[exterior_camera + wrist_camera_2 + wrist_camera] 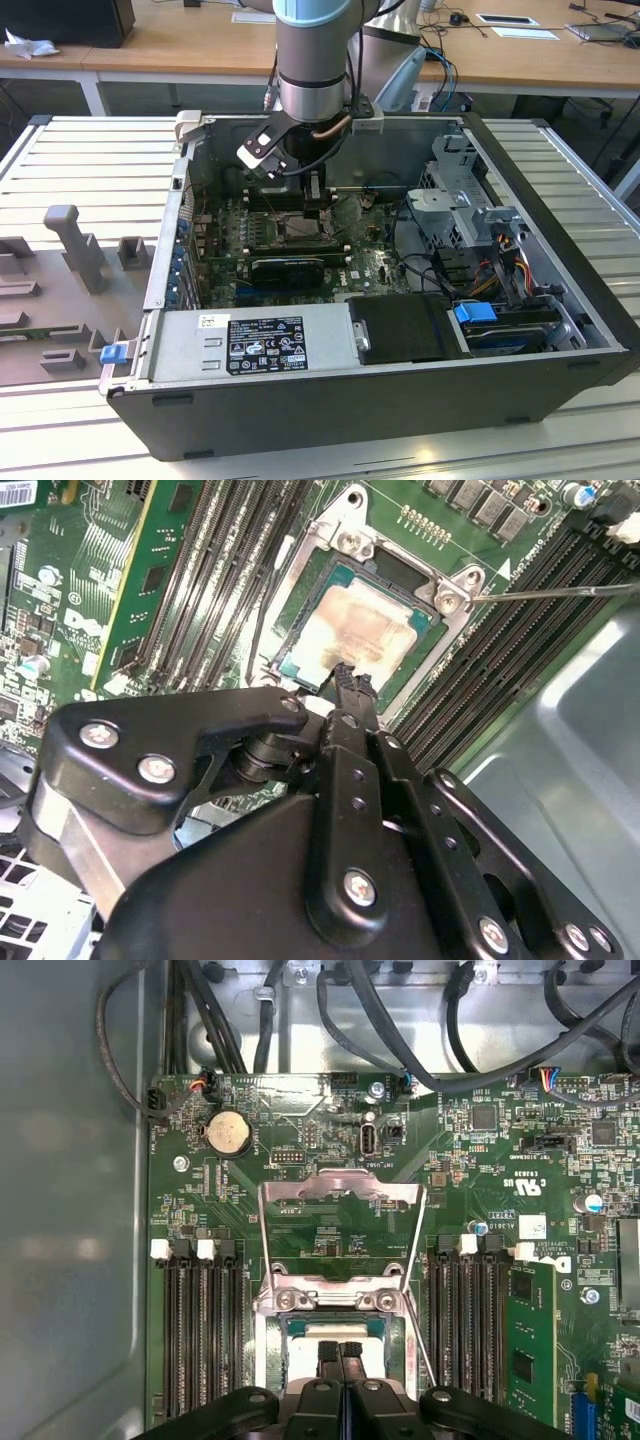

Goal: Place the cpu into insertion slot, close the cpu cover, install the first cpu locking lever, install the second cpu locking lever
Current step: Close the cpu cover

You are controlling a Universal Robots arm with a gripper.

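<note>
Directly beneath the gripper (340, 1352), fingers pressed together on nothing: the cpu (355, 630), seated flat in the slot (310, 565), mid-board. Just beyond, toward the board's cabled edge: the cover (340, 1192), raised.

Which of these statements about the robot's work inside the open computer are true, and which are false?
1. The cpu lies in the insertion slot. True.
2. The cpu cover is shut down over the chip. False: it is swung open, and green board shows through its cut-out centre.
3. The gripper has its fingers spread wide apart. False: they are pressed together.
4. The gripper hangs inside the computer case, right over the slot. True.
</note>
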